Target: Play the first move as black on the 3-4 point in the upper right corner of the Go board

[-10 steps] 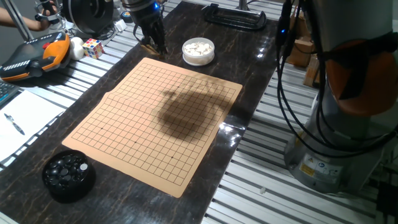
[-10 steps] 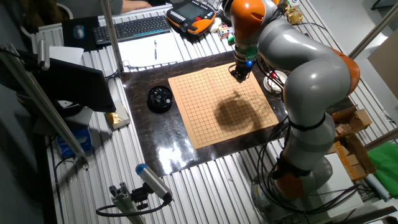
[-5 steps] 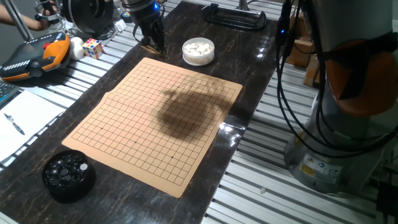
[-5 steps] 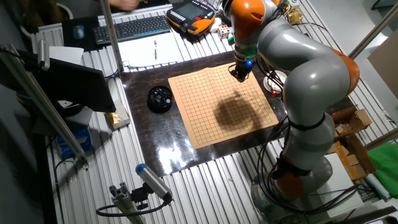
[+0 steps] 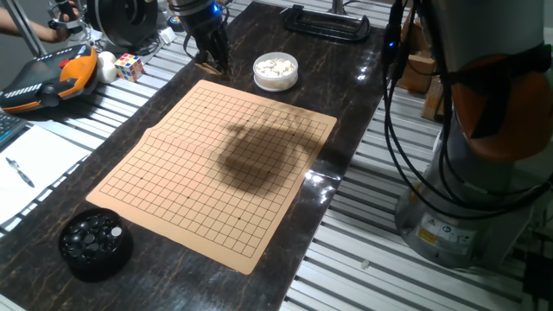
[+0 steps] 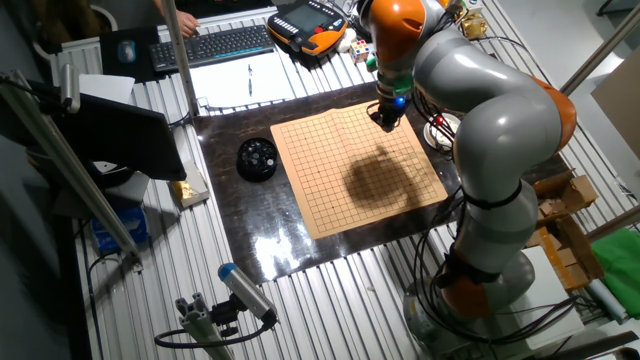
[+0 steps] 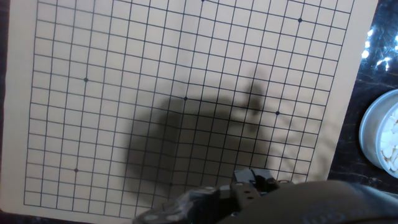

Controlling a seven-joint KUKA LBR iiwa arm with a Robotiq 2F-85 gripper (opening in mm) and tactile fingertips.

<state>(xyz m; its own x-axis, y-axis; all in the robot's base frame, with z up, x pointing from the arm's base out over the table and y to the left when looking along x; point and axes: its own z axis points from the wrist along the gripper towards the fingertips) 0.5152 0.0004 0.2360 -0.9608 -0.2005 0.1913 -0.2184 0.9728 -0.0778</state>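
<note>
Gripper [image 5: 212, 59] hangs above the far edge of the board [image 5: 216, 164]. Jaws are shut. No stone lies on the grid.

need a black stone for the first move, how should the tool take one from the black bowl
Judging from the pictures, come straight down into the open top of the black bowl; its wall blocks any sideways approach. Pinch one of the black stones lying uppermost by its rim, since the discs lie flat and heaped.

One Go board [image 5: 207, 164], one black bowl [image 5: 95, 244] of black stones, one white bowl [image 5: 276, 72] of white stones.
</note>
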